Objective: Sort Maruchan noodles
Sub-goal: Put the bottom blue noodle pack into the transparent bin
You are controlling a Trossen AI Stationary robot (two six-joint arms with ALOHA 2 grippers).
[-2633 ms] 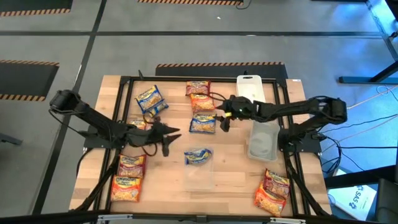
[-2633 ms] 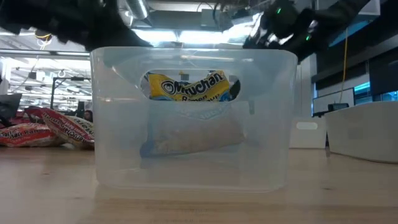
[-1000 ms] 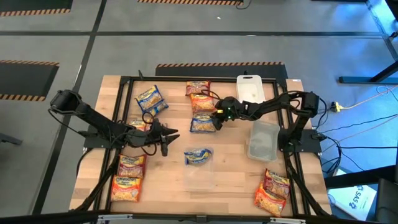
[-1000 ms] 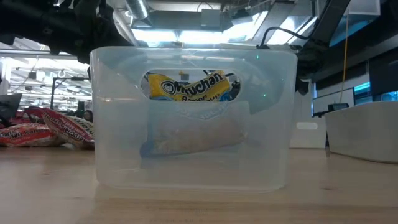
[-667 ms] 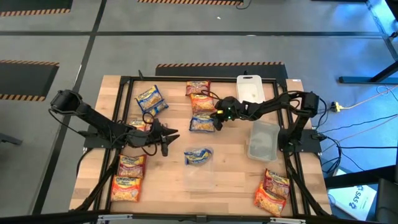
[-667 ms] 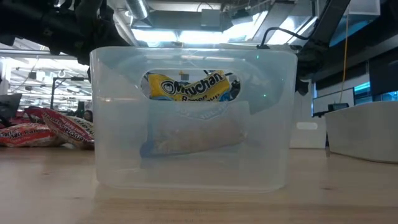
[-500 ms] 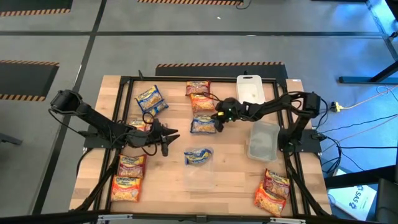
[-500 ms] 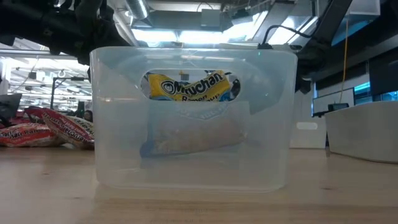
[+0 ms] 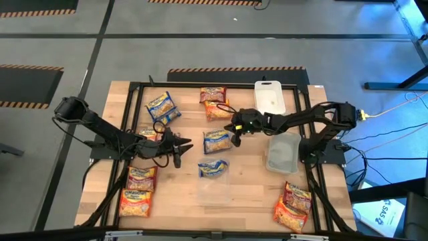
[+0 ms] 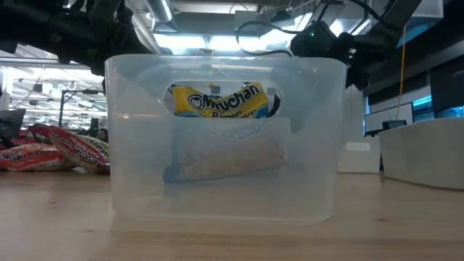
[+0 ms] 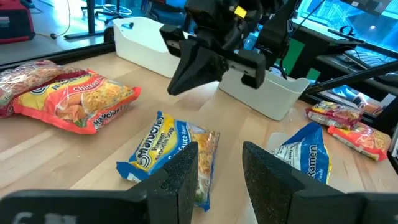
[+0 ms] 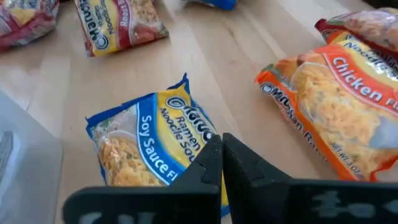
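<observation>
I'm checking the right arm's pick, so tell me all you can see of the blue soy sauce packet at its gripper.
The blue soy sauce packet is a flat plastic pouch, blue-edged with a yellow panel and a noodle picture. It sits label up near the middle of the wooden table. The right gripper is shut on its edge. No other packet touches it.

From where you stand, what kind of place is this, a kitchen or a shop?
Neither, most likely: it looks like a robotics lab or workshop. Hazard-striped tape marks the grey floor around a wooden table, a screen glows behind it, and ceiling strip lights hang over open workspace.
</observation>
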